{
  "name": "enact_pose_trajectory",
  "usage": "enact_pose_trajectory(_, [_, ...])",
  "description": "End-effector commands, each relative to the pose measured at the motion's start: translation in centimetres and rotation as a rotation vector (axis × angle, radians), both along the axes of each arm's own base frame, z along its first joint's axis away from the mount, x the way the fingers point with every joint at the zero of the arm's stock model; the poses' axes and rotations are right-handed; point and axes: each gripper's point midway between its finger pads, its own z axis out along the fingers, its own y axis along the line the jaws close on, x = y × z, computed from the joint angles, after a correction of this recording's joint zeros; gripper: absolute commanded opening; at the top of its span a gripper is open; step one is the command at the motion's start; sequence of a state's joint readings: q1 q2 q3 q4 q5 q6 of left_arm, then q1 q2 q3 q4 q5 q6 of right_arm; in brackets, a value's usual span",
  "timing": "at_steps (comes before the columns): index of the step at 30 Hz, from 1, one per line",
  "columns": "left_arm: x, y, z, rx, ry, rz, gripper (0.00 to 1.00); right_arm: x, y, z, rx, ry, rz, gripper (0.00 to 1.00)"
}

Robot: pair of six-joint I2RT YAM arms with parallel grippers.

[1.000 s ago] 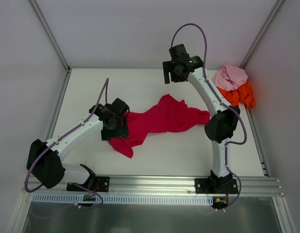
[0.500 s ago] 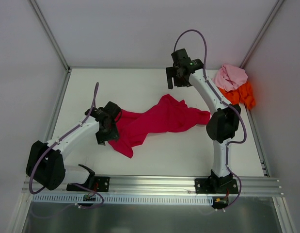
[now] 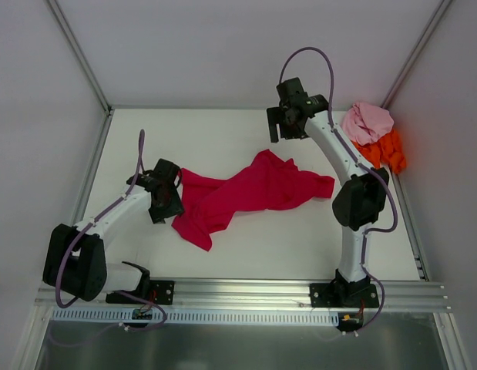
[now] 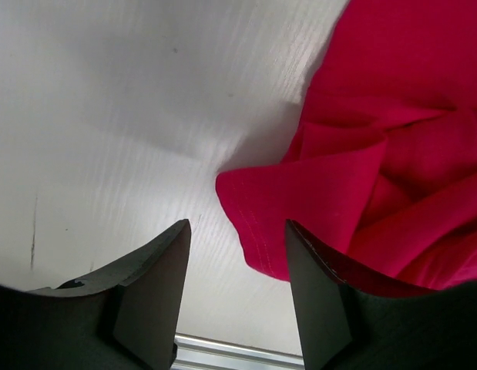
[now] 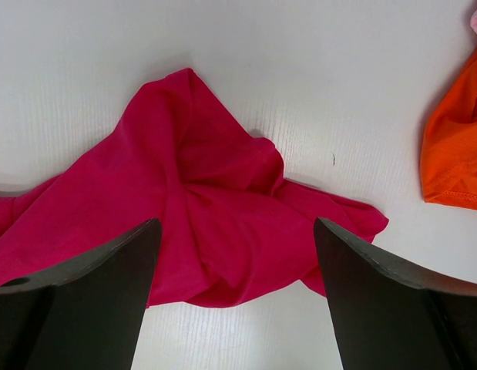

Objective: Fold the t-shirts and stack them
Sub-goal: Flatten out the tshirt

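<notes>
Firstly, white table [image 3: 246,139]: bore all three t-shirts, with both arms bolted to the aluminium rail [image 3: 246,290] along its near edge. Next, right arm [image 3: 342,154]: rose from its base on the right, bent at the elbow, and reached toward the far side with the wrist raised. Left arm [image 3: 115,214]: stretched low over the left half of the table, wrist just beside the cloth. Crimson-magenta t-shirt [image 3: 253,189]: lay crumpled and unfolded across the middle of the table, ran from left of centre to just beside the right arm, one lobe trailing toward the near edge. Pale pink t-shirt [image 3: 367,122]: sat bunched in the far right corner, close to the wall. Bright orange t-shirt [image 3: 388,150]: lay bunched just nearer along the right edge, touching the pink one, well apart from the crimson one. Left gripper [image 4: 236,227]: stood at the crimson shirt's left edge, jaws partly parted, bare table showing between the fingers, a stitched hem corner lying in the gap farther on; appeared to pinch nothing. Right gripper [image 5: 236,223]: hung above the crimson shirt's far peak and right end, jaws spread wide, carried nothing; caught a strip of orange cloth at the right margin of its wrist view.
</notes>
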State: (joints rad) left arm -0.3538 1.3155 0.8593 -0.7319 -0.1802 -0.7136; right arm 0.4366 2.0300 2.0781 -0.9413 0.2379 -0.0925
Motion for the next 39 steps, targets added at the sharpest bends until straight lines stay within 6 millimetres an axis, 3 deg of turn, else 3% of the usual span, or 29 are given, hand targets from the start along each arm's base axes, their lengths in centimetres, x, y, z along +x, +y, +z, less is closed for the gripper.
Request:
enact_pose_trajectory(1, [0.5, -0.7, -0.1, -0.055, -0.046, -0.049, 0.52, -0.4, -0.7, 3.8, 0.029, -0.084, 0.004, 0.86])
enact_pose_trajectory(24, [-1.5, -2.2, -5.2, -0.171, 0.008, -0.043, 0.51, -0.5, -1.3, 4.8, 0.034, -0.104, -0.003, 0.85])
enact_pose_trajectory(28, [-1.5, -2.2, -5.7, -0.171, 0.010, -0.045, 0.41, -0.4, -1.5, 5.0, 0.038, -0.107, -0.007, 0.85])
enact_pose_trajectory(31, [-1.3, -2.2, -5.6, -0.173, 0.001, -0.049, 0.24, -0.3, -1.6, 4.7, 0.038, -0.101, -0.008, 0.86])
enact_pose_trajectory(32, [-1.3, -2.3, -5.5, -0.175, -0.005, -0.049, 0.14, -0.4, -1.5, 4.7, 0.040, -0.100, -0.007, 0.86])
enact_pose_trajectory(35, [-0.9, -2.3, -4.5, -0.182, -0.040, -0.051, 0.02, -0.5, -1.3, 4.1, 0.043, -0.084, -0.002, 0.86])
enact_pose_trajectory(39, [0.5, -1.9, -1.0, -0.172, -0.140, -0.025, 0.00, -0.5, -0.7, 3.5, 0.069, -0.065, 0.019, 0.85])
